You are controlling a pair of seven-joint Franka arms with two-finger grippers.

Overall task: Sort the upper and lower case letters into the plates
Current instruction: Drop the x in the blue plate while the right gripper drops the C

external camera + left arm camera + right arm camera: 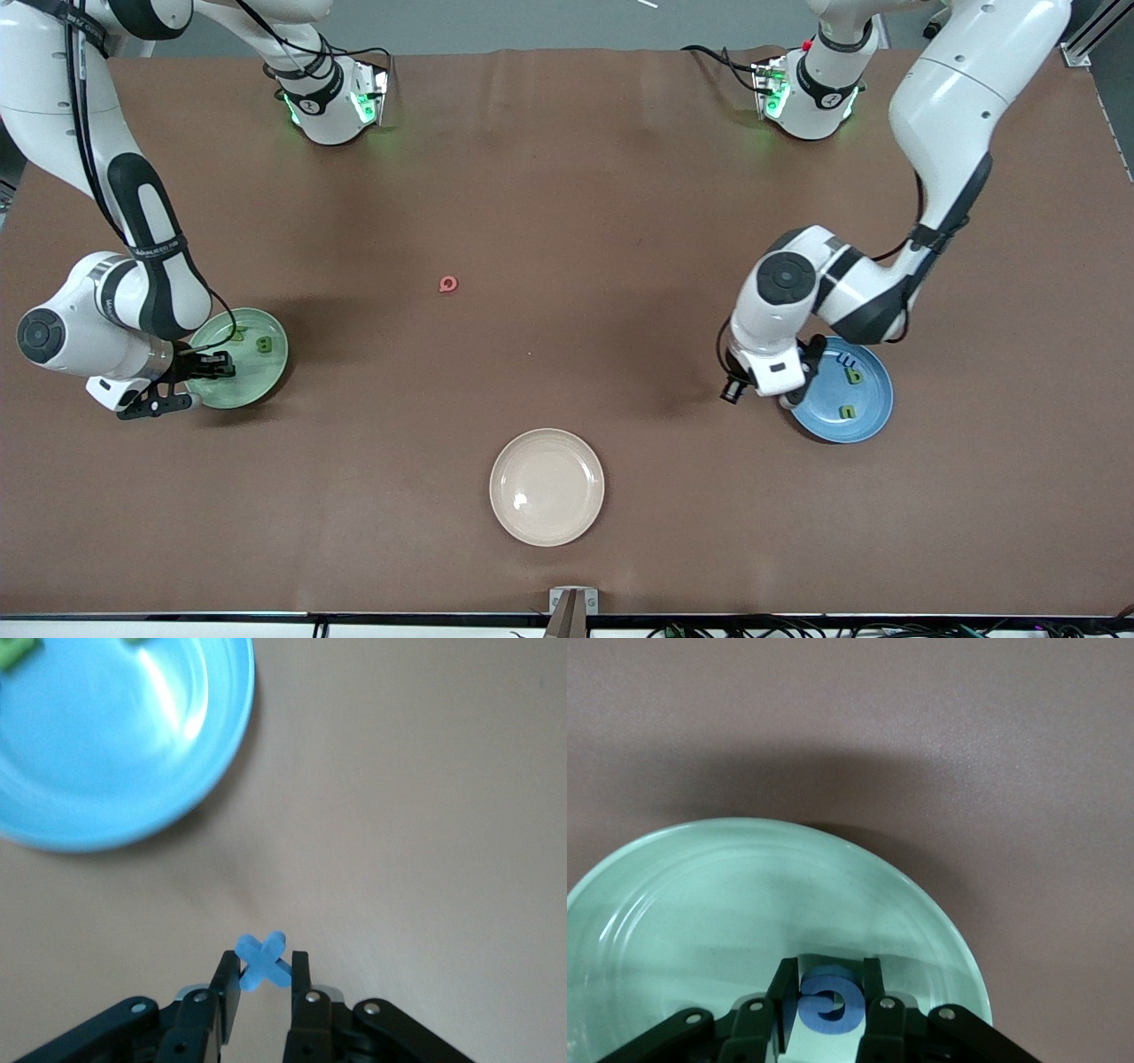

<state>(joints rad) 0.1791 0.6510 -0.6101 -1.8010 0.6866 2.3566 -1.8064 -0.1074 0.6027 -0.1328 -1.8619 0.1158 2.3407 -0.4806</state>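
The light green plate [252, 377] lies toward the right arm's end of the table and holds a green letter [263, 345] and a yellowish one [237, 334]. My right gripper [213, 365] is over this plate [744, 895], shut on a blue letter G [826, 999]. The blue plate [864, 421] lies toward the left arm's end with several small letters [852, 376] in it. My left gripper [264, 973] is shut on a blue letter x [262, 960], over the table just beside the blue plate's rim [115, 771]. A red letter [448, 283] lies on the table between the plates, nearer the green one.
A beige plate [547, 486] sits nearer to the front camera, at the table's middle. Both arm bases stand along the table's edge farthest from the front camera. The brown table surface [567, 177] spreads between them.
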